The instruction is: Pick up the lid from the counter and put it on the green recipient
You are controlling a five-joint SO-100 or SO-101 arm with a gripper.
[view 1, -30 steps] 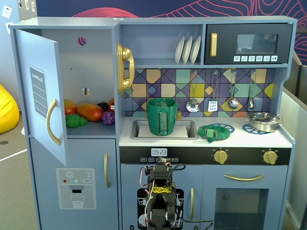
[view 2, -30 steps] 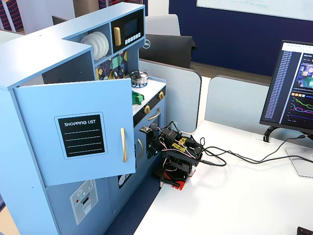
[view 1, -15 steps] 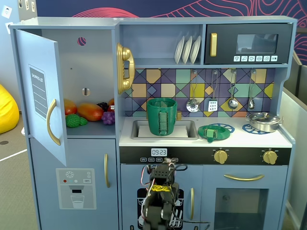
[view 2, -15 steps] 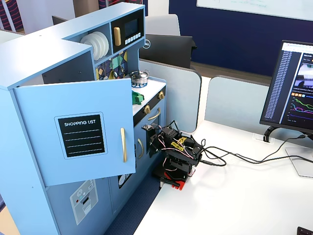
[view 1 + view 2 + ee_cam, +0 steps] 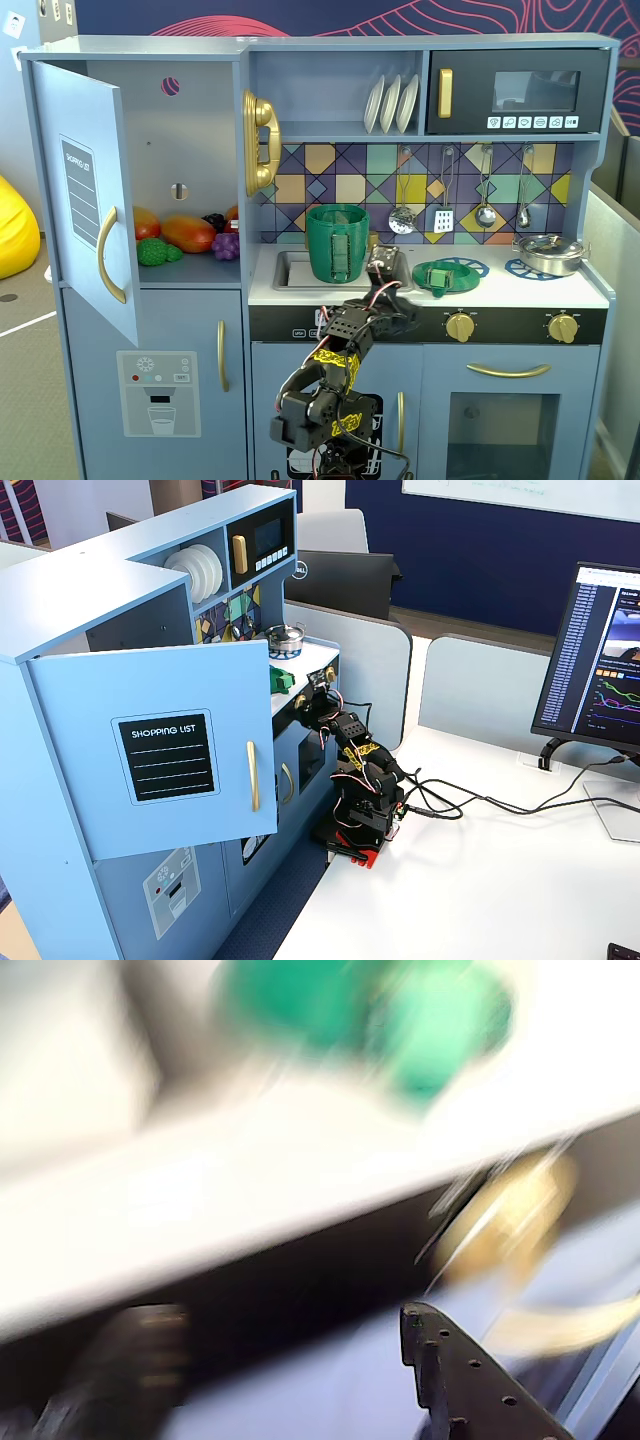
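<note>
The lid [image 5: 438, 277] lies on the counter [image 5: 520, 290] right of the green recipient [image 5: 337, 243].

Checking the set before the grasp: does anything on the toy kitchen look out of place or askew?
The lid lies tilted on a blue burner ring, not on the green pot, which stands open in the sink. The upper left cupboard door hangs open. Nothing looks spilled or damaged.

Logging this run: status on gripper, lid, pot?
Gripper raised at counter edge, empty, jaw state unclear. Lid on burner ring, untouched. Green pot in sink, open-topped. Nothing blocking lid.
</note>
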